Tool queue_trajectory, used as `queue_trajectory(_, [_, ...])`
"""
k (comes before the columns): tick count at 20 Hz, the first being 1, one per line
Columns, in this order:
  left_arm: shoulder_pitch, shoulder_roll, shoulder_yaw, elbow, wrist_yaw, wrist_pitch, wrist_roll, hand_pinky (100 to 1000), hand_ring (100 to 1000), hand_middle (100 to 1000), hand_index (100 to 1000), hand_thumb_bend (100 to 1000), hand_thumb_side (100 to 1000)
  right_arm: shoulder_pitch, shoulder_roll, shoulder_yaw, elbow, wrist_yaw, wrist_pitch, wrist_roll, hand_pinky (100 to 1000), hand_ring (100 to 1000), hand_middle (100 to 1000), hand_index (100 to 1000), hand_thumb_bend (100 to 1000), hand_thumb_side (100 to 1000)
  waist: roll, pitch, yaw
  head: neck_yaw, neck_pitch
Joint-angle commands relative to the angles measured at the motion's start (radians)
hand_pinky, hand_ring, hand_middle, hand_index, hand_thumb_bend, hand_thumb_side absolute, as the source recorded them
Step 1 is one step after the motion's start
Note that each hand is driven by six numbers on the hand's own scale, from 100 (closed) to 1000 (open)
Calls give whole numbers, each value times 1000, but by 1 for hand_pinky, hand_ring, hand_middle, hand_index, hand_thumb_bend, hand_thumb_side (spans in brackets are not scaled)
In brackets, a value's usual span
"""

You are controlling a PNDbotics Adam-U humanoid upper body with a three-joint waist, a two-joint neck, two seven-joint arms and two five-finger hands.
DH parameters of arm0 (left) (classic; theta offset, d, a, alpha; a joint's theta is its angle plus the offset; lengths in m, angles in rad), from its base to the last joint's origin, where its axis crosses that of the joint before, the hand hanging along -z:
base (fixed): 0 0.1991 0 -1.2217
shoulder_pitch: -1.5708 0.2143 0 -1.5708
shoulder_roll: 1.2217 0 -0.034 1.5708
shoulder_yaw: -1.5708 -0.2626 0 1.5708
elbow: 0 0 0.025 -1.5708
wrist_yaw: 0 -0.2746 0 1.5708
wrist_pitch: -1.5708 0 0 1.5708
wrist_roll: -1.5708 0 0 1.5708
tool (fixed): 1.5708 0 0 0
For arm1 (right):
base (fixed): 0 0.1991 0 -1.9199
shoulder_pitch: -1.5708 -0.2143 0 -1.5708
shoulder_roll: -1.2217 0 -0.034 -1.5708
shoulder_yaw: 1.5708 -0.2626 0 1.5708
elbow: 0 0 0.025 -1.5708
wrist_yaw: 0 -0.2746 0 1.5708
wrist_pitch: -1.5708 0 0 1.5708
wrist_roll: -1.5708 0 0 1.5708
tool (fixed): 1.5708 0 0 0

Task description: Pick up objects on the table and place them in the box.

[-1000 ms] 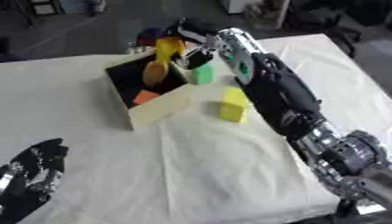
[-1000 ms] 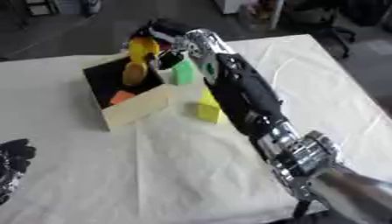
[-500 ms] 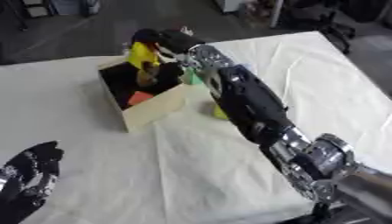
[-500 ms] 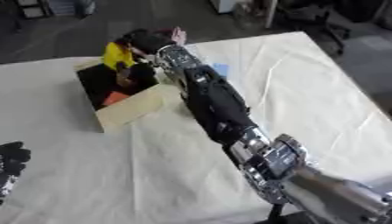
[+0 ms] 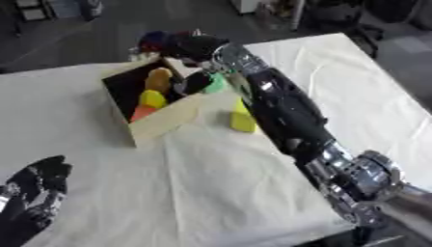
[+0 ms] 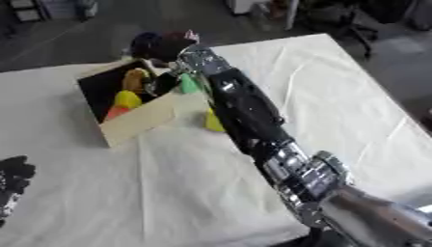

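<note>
An open wooden box [image 5: 165,123] stands on the white cloth at the far left of centre. Inside it lie an orange piece [image 5: 158,79], a yellow piece [image 5: 152,99] and a red-orange piece [image 5: 141,112]. My right arm reaches across the table, and my right hand [image 5: 192,47] hovers over the box's far corner. Its dark fingers [image 5: 195,83] hang down at the rim with nothing seen in them. A green piece [image 5: 219,85] lies just outside the box, beside the arm. A yellow block [image 5: 242,119] lies on the cloth right of the box. My left hand [image 5: 32,202] rests open at the lower left.
The white cloth [image 5: 211,193] covers the whole table, with wrinkles on the right side. Beyond the far edge the floor is dark, and an office chair [image 5: 337,14] stands at the upper right.
The yellow piece that my right hand held above the box now lies inside it. The hand stays over the far corner. The camera has shifted, so the whole picture has moved.
</note>
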Motion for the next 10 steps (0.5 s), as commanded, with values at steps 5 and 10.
queue_trajectory(5, [-3, 22, 16, -13, -7, 1, 13, 836, 810, 731, 873, 100, 468, 193, -232, -1, -302, -563, 5, 234, 911, 908, 992, 1000, 100, 220, -13, -14, -13, 31, -3])
queue_trajectory(10, [-1, 26, 19, -13, -10, 2, 16, 836, 810, 731, 873, 100, 468, 317, -317, -11, -407, -638, 45, 330, 924, 935, 1000, 1000, 100, 100, -18, -13, -19, 39, -3])
